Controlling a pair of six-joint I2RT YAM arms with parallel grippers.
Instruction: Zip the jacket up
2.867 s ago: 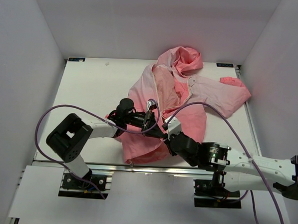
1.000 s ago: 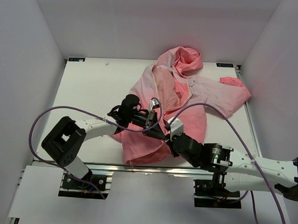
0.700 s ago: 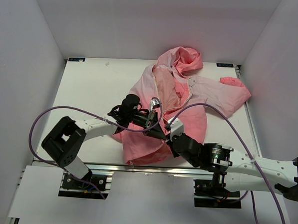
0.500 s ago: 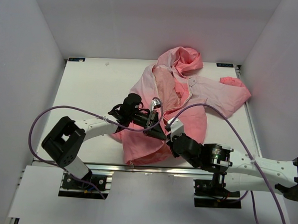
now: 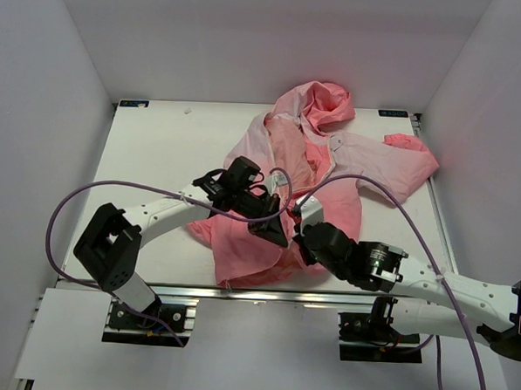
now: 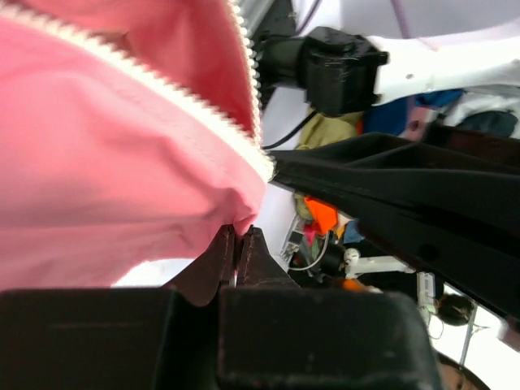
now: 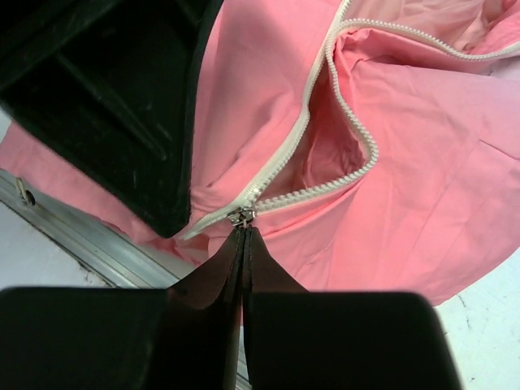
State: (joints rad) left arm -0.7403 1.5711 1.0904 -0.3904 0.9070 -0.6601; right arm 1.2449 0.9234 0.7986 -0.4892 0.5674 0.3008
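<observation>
Right wrist view, centre of frame: the right gripper point(image 7: 243, 237) pinches the zipper slider point(image 7: 242, 215); the left gripper point(image 6: 240, 240) clamps the jacket point(image 6: 97, 162) hem.

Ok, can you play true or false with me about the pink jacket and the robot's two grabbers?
1. The jacket is pink. True.
2. The zipper is closed all the way up. False: it gapes open, and the zipper slider sits low down, near the hem.
3. The left gripper is pinching the jacket's fabric. True.
4. The right gripper is wide open. False: its fingers are pinched shut right at the zipper slider.
5. The hood lies on the side far from the arms' bases. True.
</observation>
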